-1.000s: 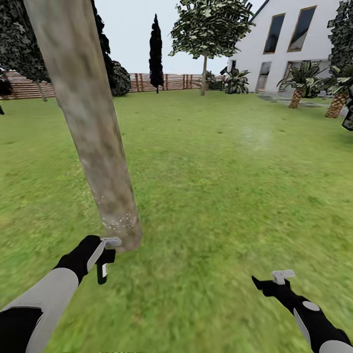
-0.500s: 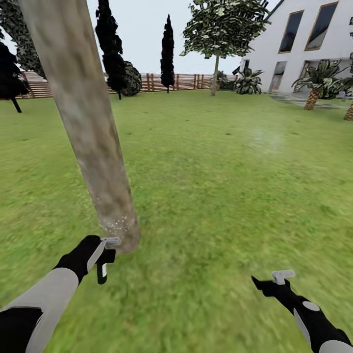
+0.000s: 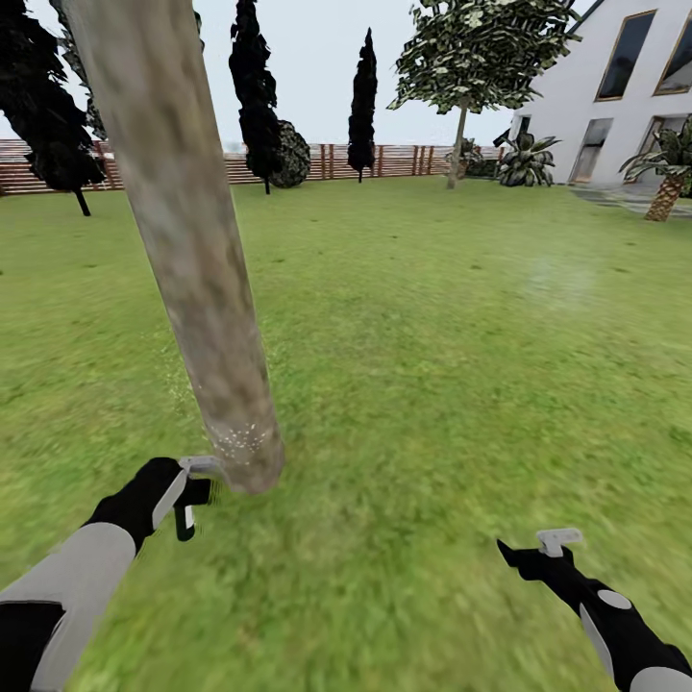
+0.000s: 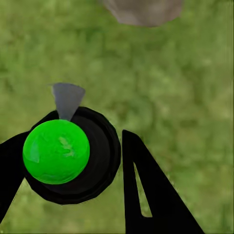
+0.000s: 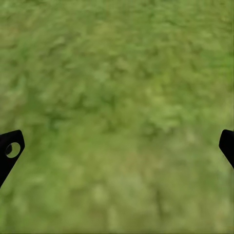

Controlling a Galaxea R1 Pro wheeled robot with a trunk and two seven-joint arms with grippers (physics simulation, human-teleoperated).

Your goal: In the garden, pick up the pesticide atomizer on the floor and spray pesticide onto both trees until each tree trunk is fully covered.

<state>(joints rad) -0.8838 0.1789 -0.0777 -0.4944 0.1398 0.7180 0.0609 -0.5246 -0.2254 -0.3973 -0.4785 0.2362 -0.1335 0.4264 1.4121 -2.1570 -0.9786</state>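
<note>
A thick mottled grey-tan tree trunk [image 3: 197,259] leans across the left of the head view, with white specks near its base. My left gripper [image 3: 195,483] is low and just left of that base, shut on the pesticide atomizer [image 3: 183,519], a slim dark bottle with a pale label. In the left wrist view the atomizer [image 4: 56,151] is a black round body with a bright green top between my black fingers [image 4: 146,195]. Its grey nozzle [image 4: 67,100] points toward the trunk base [image 4: 144,9]. My right gripper [image 3: 531,553] hangs open over the grass [image 5: 117,97], holding nothing.
Lawn [image 3: 461,365] stretches ahead to a brown slat fence [image 3: 317,161]. Dark cypress-like trees [image 3: 255,86] stand along the fence, and a leafy tree [image 3: 461,58] grows near the white house [image 3: 625,96]. A palm [image 3: 663,192] is at far right.
The whole head view has swung left. My left gripper with the atomizer sits a little farther from the trunk base. The right arm holds its pose.
</note>
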